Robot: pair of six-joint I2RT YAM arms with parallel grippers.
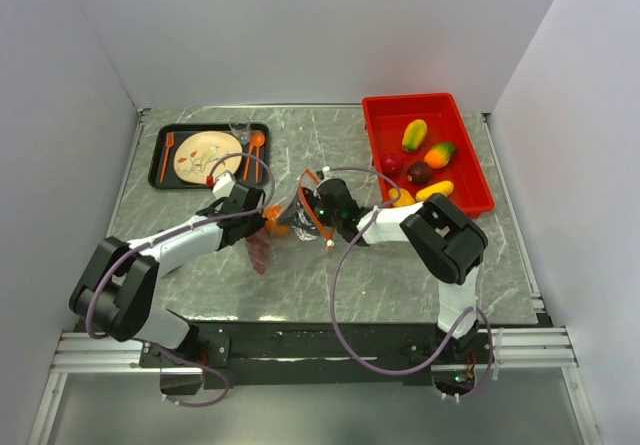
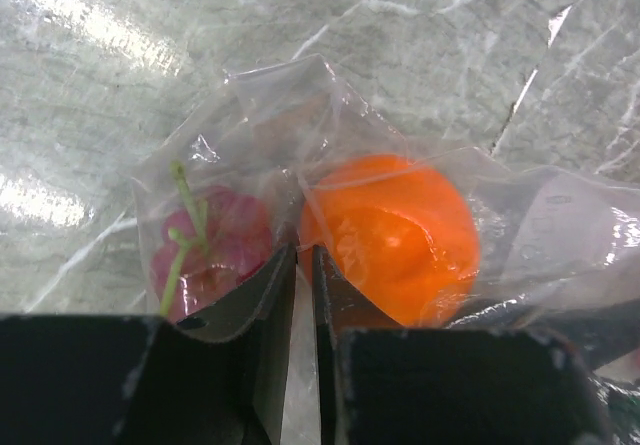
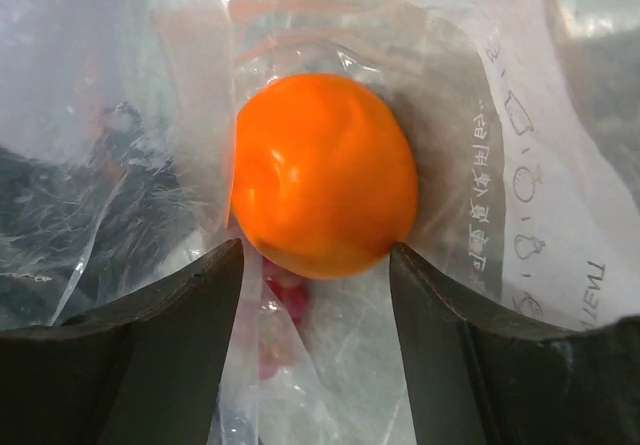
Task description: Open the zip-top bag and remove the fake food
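The clear zip-top bag (image 1: 298,208) lies crumpled mid-table between both grippers, its orange-red zipper strip (image 1: 318,221) on the right side. Inside it are an orange fruit (image 2: 400,230) and pinkish grapes (image 2: 215,240). My left gripper (image 2: 304,250) is shut, pinching a fold of bag plastic (image 2: 290,95) between the grapes and the orange fruit. My right gripper (image 3: 315,250) is open inside the bag's mouth (image 3: 480,165), with the orange fruit (image 3: 325,170) just beyond its fingertips and the grapes (image 3: 285,295) below. In the top view the left gripper (image 1: 256,223) and right gripper (image 1: 326,211) face each other.
A red bin (image 1: 452,123) at the back right holds two mangoes (image 1: 414,135), a red fruit (image 1: 391,165), a dark purple fruit (image 1: 419,172) and a yellow one (image 1: 434,190). A black tray (image 1: 160,160) with a beige plate (image 1: 207,155) and orange cutlery stands back left.
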